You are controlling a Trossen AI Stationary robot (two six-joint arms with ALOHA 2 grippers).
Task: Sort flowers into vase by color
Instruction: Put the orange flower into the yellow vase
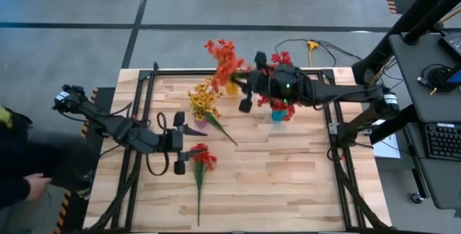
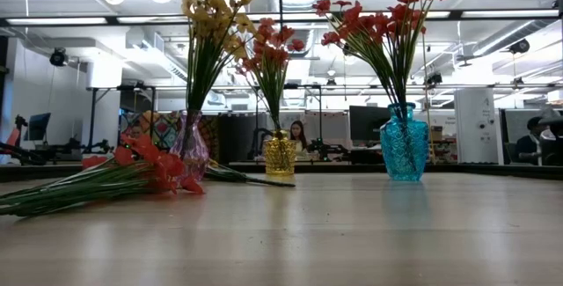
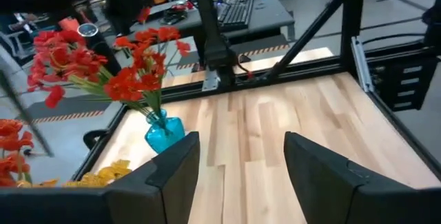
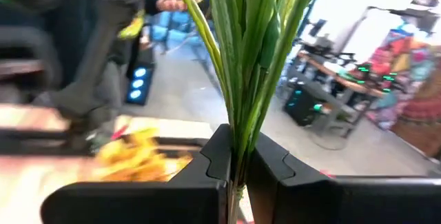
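Low view: 3 vases (image 2: pixel 405 152) hold yellow, orange-red and red flowers (image 2: pixel 390 22).

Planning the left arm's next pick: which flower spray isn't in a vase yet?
The red spray lying flat on the table beside the open left gripper; one other spray is held in the right gripper, and the rest stand in vases.

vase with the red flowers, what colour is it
Teal blue vase; clearest in the low view.
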